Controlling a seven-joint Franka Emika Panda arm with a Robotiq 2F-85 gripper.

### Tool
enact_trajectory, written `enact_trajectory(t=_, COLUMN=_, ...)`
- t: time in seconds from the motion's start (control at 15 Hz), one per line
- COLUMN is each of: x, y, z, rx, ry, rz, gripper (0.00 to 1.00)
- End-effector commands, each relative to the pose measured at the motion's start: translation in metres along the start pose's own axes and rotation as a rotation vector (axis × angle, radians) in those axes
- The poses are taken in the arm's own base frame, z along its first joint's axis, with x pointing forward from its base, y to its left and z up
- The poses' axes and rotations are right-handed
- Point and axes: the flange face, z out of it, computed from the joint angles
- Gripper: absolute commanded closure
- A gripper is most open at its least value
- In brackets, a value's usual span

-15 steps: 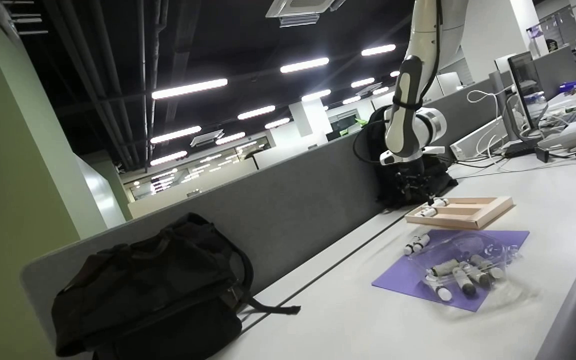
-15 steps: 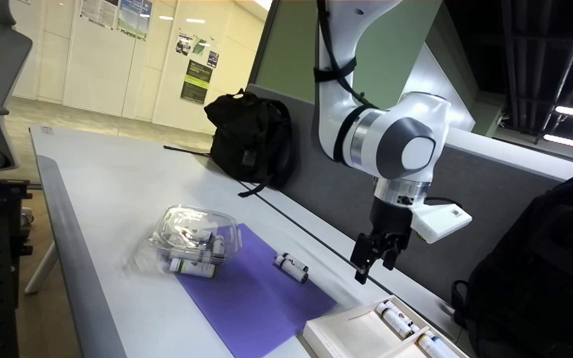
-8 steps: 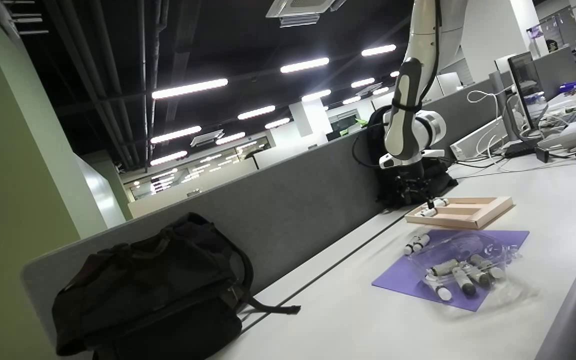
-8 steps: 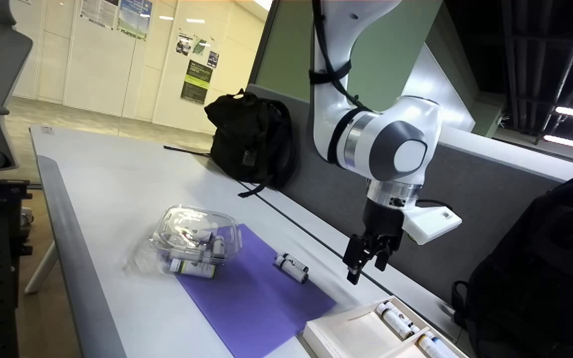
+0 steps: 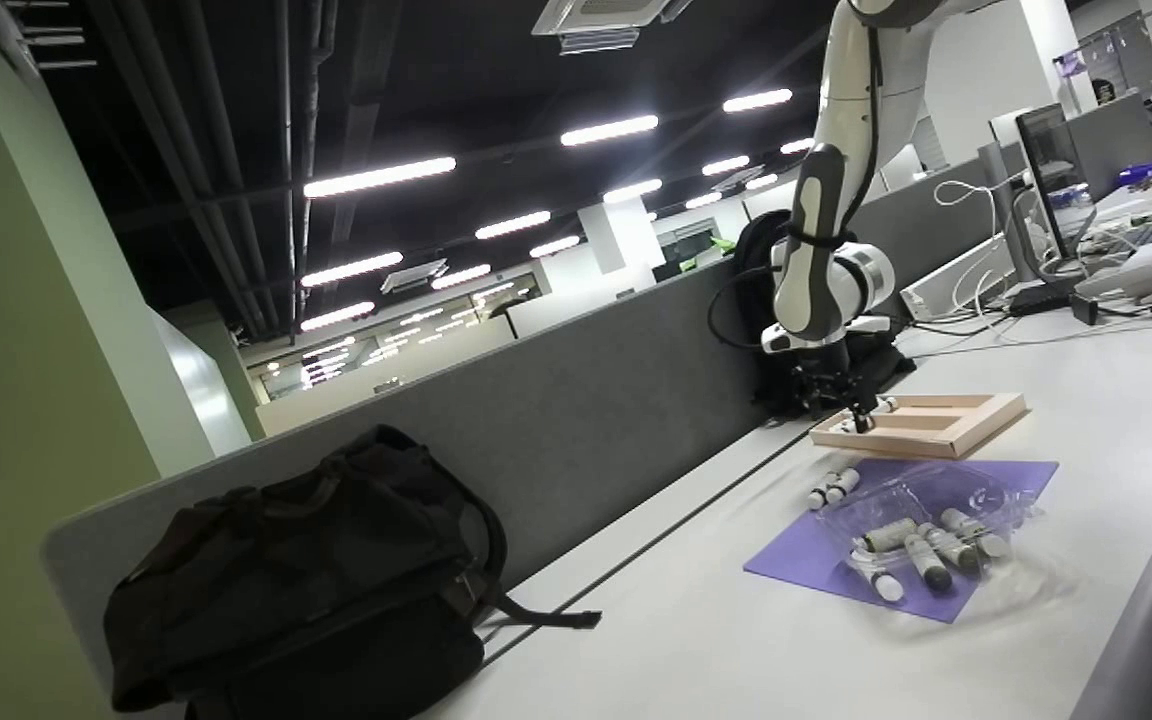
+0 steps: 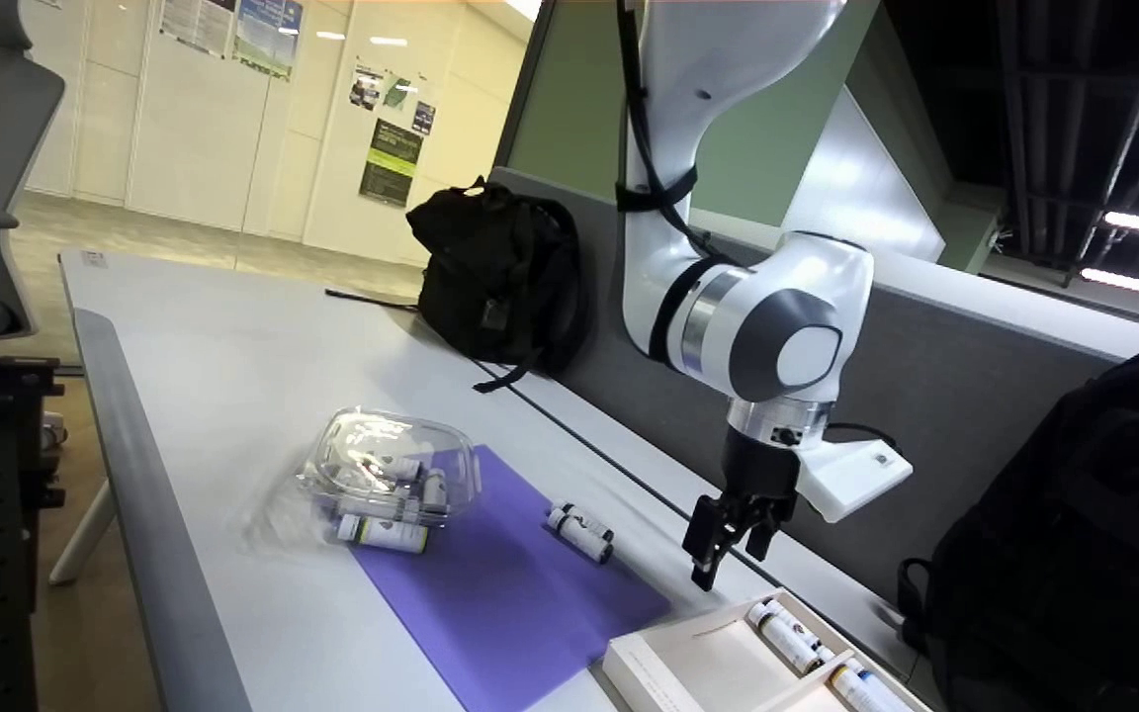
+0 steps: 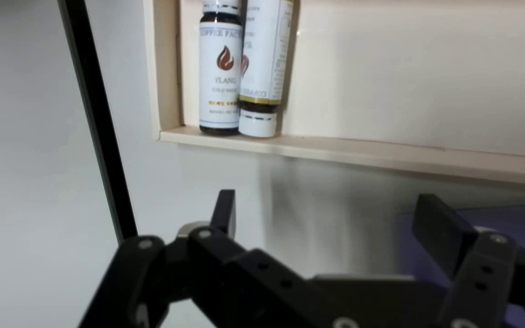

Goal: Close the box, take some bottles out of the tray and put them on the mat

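The gripper (image 7: 326,209) hangs over the table (image 6: 223,346) near the box (image 7: 362,153), its fingers (image 7: 222,212) spread wide, white tabletop and shadow showing between them. The box is shallow, pale wood and open on top; in the wrist view its nearest wall runs across just ahead of the fingertips. Past that wall, tucked into a corner of a compartment, two bottles (image 7: 265,59) lie touching, side by side and head to tail. The left-hand bottle (image 7: 220,75) has its white cap turned away from the gripper; its label reads "COFFEE FACT", the rest lost round the curve, then a red-brown flame, "YLANG", a smaller line beginning "COLD" and an orange line too blurred to make out. The right-hand bottle (image 7: 267,50) points its cap toward the gripper, so its print stands upside down, mostly too soft to read, above a gold band. In an exterior view another pair of bottles (image 6: 864,689) lies across the divider. The purple mat (image 6: 530,603) lies beside the box, with two further bottles (image 6: 581,536) along its edge. More bottles show at a clear plastic container (image 6: 441,440) at the mat's other end; whether inside or beneath, I cannot tell.
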Motion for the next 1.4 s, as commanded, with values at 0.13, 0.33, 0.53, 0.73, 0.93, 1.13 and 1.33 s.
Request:
enact_trajectory(t=0.13, x=-0.018, y=0.019, z=-0.01, rx=-0.043, ry=-0.016, rz=0.034, gripper=0.0)
enact_trajectory(t=0.33, x=-0.032, y=0.023, z=-0.005, rx=-0.04, ry=-0.045, rz=0.062, gripper=0.0)
enact_trajectory(t=0.53, x=-0.044, y=0.024, z=0.007, rx=-0.029, ry=-0.055, rz=0.077, gripper=0.0)
enact_trajectory(t=0.73, x=-0.05, y=0.023, z=0.021, rx=-0.003, ry=-0.062, rz=0.092, gripper=0.0)
enact_trajectory(t=0.93, x=-0.05, y=0.022, z=0.034, rx=0.01, ry=-0.063, rz=0.097, gripper=0.0)
enact_trajectory(t=1.13, x=-0.05, y=0.023, z=0.042, rx=0.028, ry=-0.062, rz=0.102, gripper=0.0)
enact_trajectory(t=1.33, x=-0.05, y=0.025, z=0.045, rx=0.044, ry=-0.062, rz=0.108, gripper=0.0)
